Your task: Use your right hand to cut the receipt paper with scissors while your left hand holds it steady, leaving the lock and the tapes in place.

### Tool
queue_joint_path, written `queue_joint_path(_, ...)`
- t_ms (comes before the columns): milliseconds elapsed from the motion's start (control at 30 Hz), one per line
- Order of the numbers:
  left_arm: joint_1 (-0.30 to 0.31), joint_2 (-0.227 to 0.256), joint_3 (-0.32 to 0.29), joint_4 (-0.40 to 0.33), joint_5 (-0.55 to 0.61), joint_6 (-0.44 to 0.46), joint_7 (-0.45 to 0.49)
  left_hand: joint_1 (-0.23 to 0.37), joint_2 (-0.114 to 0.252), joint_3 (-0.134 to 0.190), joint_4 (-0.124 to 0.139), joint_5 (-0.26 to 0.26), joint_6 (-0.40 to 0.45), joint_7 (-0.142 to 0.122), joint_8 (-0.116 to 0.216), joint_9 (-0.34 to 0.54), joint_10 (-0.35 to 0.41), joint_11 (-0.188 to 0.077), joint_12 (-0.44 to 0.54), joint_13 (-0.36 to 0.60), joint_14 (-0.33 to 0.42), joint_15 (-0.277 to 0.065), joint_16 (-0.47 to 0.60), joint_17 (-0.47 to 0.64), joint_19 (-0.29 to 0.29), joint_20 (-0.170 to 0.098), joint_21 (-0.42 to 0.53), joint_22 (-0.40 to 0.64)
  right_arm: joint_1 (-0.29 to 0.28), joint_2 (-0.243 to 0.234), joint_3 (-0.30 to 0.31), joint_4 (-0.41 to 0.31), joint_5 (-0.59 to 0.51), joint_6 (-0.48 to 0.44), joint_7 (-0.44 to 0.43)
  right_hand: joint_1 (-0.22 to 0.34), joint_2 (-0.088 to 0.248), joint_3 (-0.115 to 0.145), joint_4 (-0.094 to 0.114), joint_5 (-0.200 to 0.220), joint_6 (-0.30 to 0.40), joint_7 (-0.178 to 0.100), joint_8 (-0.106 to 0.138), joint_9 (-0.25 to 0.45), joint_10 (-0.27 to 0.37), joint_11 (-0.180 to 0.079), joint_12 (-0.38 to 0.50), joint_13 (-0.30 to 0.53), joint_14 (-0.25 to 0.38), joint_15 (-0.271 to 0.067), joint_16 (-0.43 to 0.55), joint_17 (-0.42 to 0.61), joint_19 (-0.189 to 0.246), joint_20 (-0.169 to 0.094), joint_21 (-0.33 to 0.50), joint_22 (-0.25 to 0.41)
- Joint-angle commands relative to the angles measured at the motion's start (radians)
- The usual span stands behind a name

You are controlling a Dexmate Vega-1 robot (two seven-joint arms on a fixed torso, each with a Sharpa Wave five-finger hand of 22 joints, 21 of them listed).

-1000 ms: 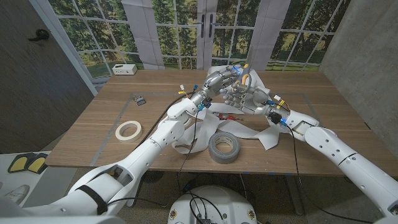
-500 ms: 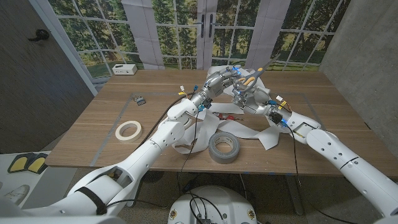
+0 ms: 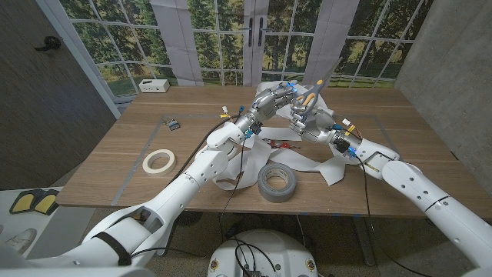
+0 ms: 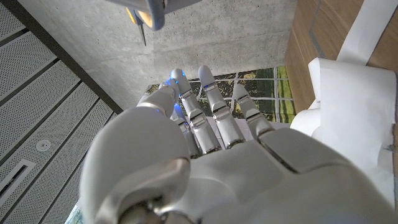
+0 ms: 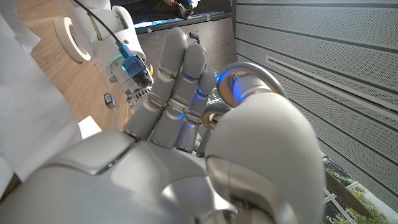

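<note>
Well, right hand (image 3: 302,117): raised over the far middle of the bench (image 3: 115,165), grasping the scissors (image 3: 314,94).
Left hand (image 3: 270,98): just beside it, fingers by the scissors' handle.
Receipt paper: trails across the bench past the grey tape (image 3: 276,182).

Bright, even light, and the wrist cams are way too close to focus.

The head view is evenly lit and sharp, with soft shadows under the grey tape roll (image 3: 276,182) and the white tape ring (image 3: 158,161) on the counter (image 3: 115,165); straight lines bow a bit toward the edges. In the left wrist view the left hand (image 4: 205,168) looms huge and soft, with smooth sheen on its shell, and the scissor tip (image 4: 144,15) is blurred. The right wrist view has the right hand (image 5: 186,149) just as mushy up close, blue LED glow between the fingers (image 5: 180,68), while the background stays crisper.
</note>
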Motion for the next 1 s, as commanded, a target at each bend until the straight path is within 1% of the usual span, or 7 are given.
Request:
queue_joint_path(33,0.001,0.003,-0.002,0.002,-0.005,0.002,-0.004,-0.004,0.005,0.002,0.008,0.005,-0.002,-0.001,-0.002,0.002,0.003,-0.009,-0.005,0.001,0.012,-0.146,-0.003,0.002,0.009,-0.003,0.008,0.003,-0.017,-0.034,0.012,-0.037,-0.01,-0.025,-0.063,-0.079,0.007,0.068,0.027,0.176,0.049,0.091,0.05,0.13,0.084,-0.052,-0.088,-0.076,0.034,-0.027,-0.166,-0.135,-0.041,-0.061,0.046,-0.082)
queue_joint_path(133,0.001,0.003,-0.003,0.004,-0.006,0.001,-0.006,-0.005,0.005,0.002,0.008,0.005,-0.002,-0.001,-0.003,0.002,0.002,-0.009,-0.007,0.001,0.013,-0.147,-0.003,0.002,0.008,-0.003,0.008,0.003,-0.011,-0.034,0.007,-0.028,-0.015,-0.019,-0.04,-0.138,0.02,0.101,0.035,0.206,0.008,0.074,0.066,0.18,0.062,-0.027,-0.259,-0.327,-0.02,-0.022,-0.378,-0.324,-0.092,-0.062,0.074,-0.171)
queue_joint_path(200,0.001,0.003,-0.002,0.006,-0.005,0.001,-0.007,-0.005,0.005,0.002,0.008,0.005,-0.001,-0.001,-0.003,0.001,0.003,-0.009,-0.007,0.002,0.013,-0.147,-0.004,0.001,0.008,-0.003,0.009,0.003,-0.006,-0.031,0.004,-0.022,-0.018,-0.013,-0.025,-0.183,0.025,0.121,0.048,0.21,-0.013,0.074,0.093,0.2,-0.06,0.018,-0.408,-0.442,-0.11,-0.011,-0.486,-0.435,-0.124,-0.065,0.076,-0.211)
queue_joint_path(267,0.0,0.002,-0.003,0.008,-0.008,0.002,-0.009,-0.005,0.004,0.002,0.008,0.005,-0.001,-0.002,-0.003,0.001,0.003,-0.009,-0.008,0.002,0.013,-0.147,-0.005,0.001,0.008,-0.002,0.009,0.003,-0.005,-0.031,0.004,-0.023,-0.018,-0.013,-0.029,-0.22,0.026,0.133,0.059,0.209,-0.044,0.077,0.108,0.205,-0.133,0.067,-0.515,-0.515,-0.184,-0.001,-0.515,-0.484,-0.16,-0.064,0.056,-0.228)
queue_joint_path(333,-0.001,0.003,-0.003,0.011,-0.007,0.002,-0.012,-0.005,0.004,0.002,0.008,0.005,0.0,-0.002,-0.003,0.001,0.003,-0.009,-0.008,0.002,0.013,-0.148,-0.005,0.001,0.008,-0.003,0.009,0.003,-0.008,-0.03,0.007,-0.027,-0.011,-0.019,-0.044,-0.241,0.032,0.146,0.065,0.207,-0.072,0.068,0.121,0.215,-0.183,0.077,-0.593,-0.566,-0.249,0.013,-0.521,-0.513,-0.195,-0.065,0.031,-0.232)
queue_joint_path(667,-0.005,0.0,-0.006,0.027,-0.012,-0.002,-0.026,-0.006,0.003,0.001,0.01,0.006,0.001,-0.002,-0.005,-0.001,0.003,-0.009,-0.012,0.002,0.015,-0.147,-0.006,0.001,0.008,-0.003,0.01,0.002,-0.001,-0.021,0.004,-0.023,-0.001,-0.022,-0.045,-0.271,0.058,0.154,0.077,0.194,-0.108,0.078,0.151,0.204,-0.155,0.072,-0.663,-0.633,-0.218,-0.009,-0.478,-0.538,-0.19,-0.063,0.022,-0.23)
queue_joint_path(1000,-0.006,-0.004,-0.01,0.039,-0.02,0.001,-0.033,-0.005,0.004,0.001,0.01,0.006,0.001,-0.002,-0.007,-0.002,0.006,-0.009,-0.014,0.004,0.016,-0.148,-0.007,0.002,0.007,-0.002,0.011,0.002,0.002,-0.025,0.003,-0.034,0.019,-0.053,-0.071,-0.286,0.082,0.166,0.061,0.183,-0.109,0.07,0.175,0.181,0.009,-0.005,-0.6,-0.574,-0.165,-0.021,-0.435,-0.519,-0.182,-0.063,0.02,-0.227)
